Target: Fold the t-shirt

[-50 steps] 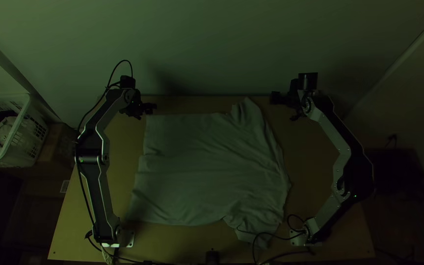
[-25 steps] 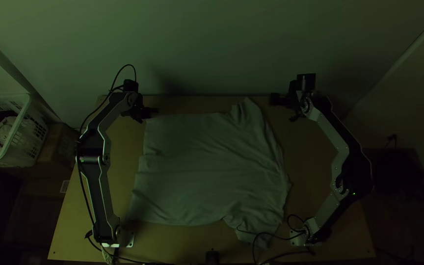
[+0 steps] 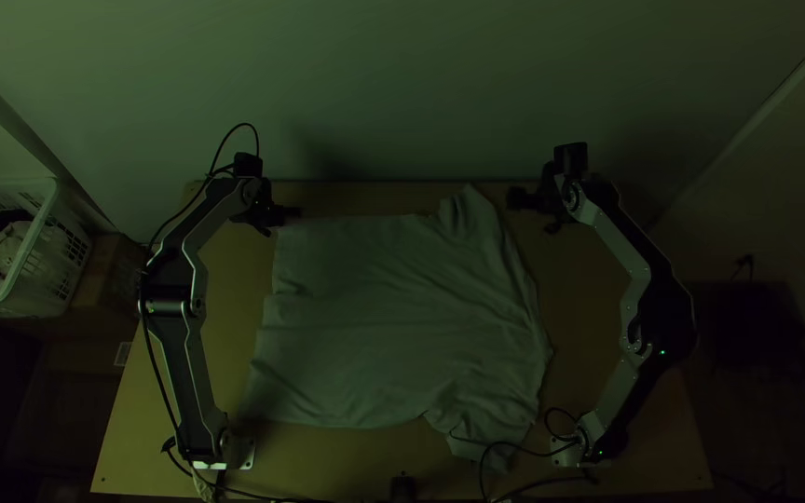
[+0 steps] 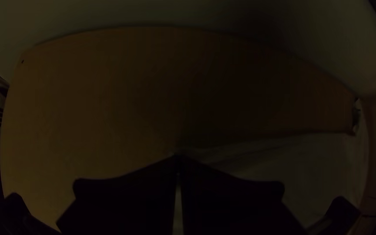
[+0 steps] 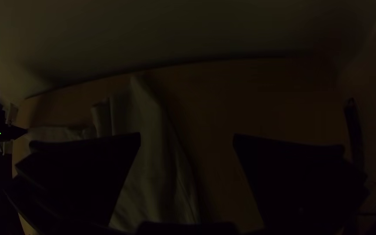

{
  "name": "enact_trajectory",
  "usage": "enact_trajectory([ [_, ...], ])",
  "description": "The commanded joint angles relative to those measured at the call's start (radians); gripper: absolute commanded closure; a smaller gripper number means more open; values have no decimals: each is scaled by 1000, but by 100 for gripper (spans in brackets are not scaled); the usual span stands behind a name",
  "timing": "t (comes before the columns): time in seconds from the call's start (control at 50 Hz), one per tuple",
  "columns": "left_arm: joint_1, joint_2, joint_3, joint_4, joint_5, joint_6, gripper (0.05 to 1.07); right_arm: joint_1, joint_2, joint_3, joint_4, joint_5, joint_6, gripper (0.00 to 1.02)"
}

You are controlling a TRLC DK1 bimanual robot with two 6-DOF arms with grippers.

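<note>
The pale t-shirt (image 3: 393, 317) lies spread across the middle of the table, sleeves toward the right, with wrinkles there. At its far left corner is my left gripper (image 3: 296, 213); in the left wrist view the left gripper (image 4: 178, 162) has its fingers together on the edge of the t-shirt (image 4: 314, 161), creases running from the tips. Over the table just right of the far sleeve is my right gripper (image 3: 530, 212). The right wrist view shows the right gripper (image 5: 187, 140) wide apart, the t-shirt's sleeve (image 5: 146, 117) beyond and below one finger, nothing held.
A white basket (image 3: 39, 265) with clothes stands beyond the table's left side. The wall (image 3: 402, 93) rises behind the far edge. Black cables (image 3: 514, 447) run along the near edge, one over the near sleeve. Bare tabletop (image 3: 598, 307) lies between the t-shirt and right arm.
My left gripper has shifted slightly right and nearer, and its fingers have closed at the t-shirt's corner. The right arm has moved a little lower. The t-shirt lies as before.
</note>
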Motion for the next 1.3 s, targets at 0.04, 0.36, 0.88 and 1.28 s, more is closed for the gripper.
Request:
enact_trajectory([
  [0.04,10,-66,-13,1,-5,-3,105,4,93,121,-180,-4,22,5],
  [0.36,9,-77,-22,1,-4,-5,105,30,144,189,-326,14,29,7],
  [0.88,27,-91,-19,1,-5,1,105,40,238,224,-360,51,50,19],
  [1.28,32,-88,-10,1,-5,9,105,47,288,242,-367,96,56,30],
])
